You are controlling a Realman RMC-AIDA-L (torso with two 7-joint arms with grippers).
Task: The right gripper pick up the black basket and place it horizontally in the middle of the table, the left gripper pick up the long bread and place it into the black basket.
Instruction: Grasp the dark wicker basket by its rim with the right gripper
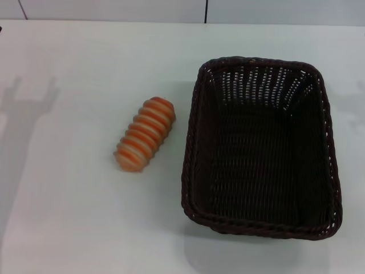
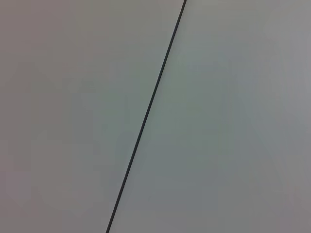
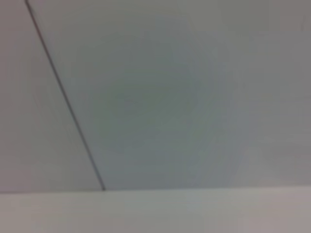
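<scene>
The black basket (image 1: 262, 146) stands on the white table (image 1: 68, 228) right of centre in the head view, its long side running away from me, and it holds nothing. The long bread (image 1: 145, 135), ridged in orange and cream, lies on the table just left of the basket, tilted with its far end toward the basket. No gripper shows in any view. Only a forked shadow (image 1: 31, 97) falls on the table at the far left. Both wrist views show plain white panels with a thin dark seam (image 2: 148, 111), and no task object.
The table's far edge (image 1: 171, 21) meets a white panelled wall. A seam line (image 3: 63, 94) and a pale ledge show in the right wrist view.
</scene>
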